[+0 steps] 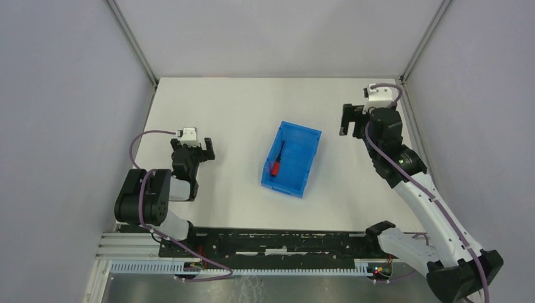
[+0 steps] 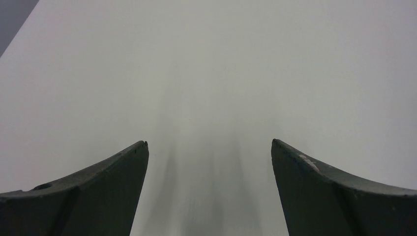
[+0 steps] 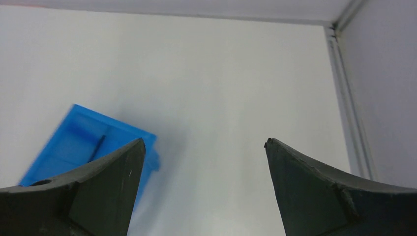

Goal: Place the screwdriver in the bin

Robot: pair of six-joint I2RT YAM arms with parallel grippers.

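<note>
Top external | screwdriver in bin | left gripper, right gripper well apart

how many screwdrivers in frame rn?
1. The screwdriver lies inside the bin, along its left side in the top view, red handle toward the arms. No other shows in any view.
</note>
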